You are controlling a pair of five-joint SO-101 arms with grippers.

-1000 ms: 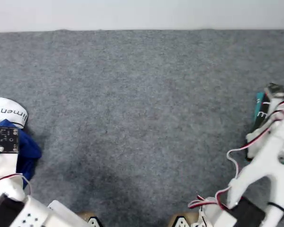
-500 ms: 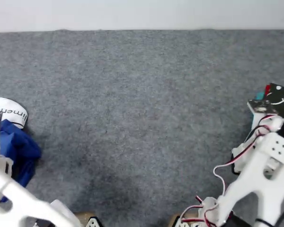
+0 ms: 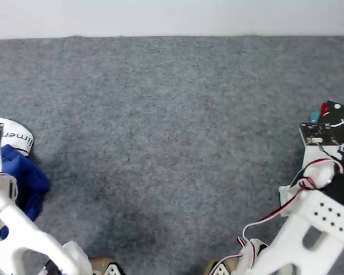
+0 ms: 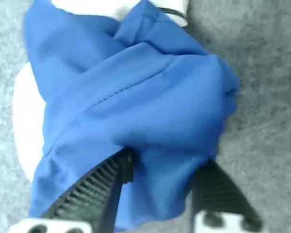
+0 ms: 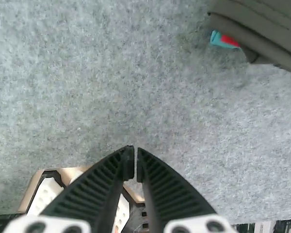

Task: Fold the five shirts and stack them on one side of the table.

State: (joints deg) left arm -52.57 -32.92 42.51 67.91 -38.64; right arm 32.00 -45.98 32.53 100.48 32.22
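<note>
now, a shirt pickup is under way
the shirt point(image 3: 24, 179) is bunched at the frame's left edge, straddled by the left gripper point(image 4: 157, 191), jaws spread; the right gripper point(image 5: 135, 162) is pinched shut, empty. next, a firm pinch is needed.

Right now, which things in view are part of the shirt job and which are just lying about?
Job: blue shirt, white printed shirt, dark clothes at the right edge.
Lying about: grey table mat, tan arm bases.
</note>
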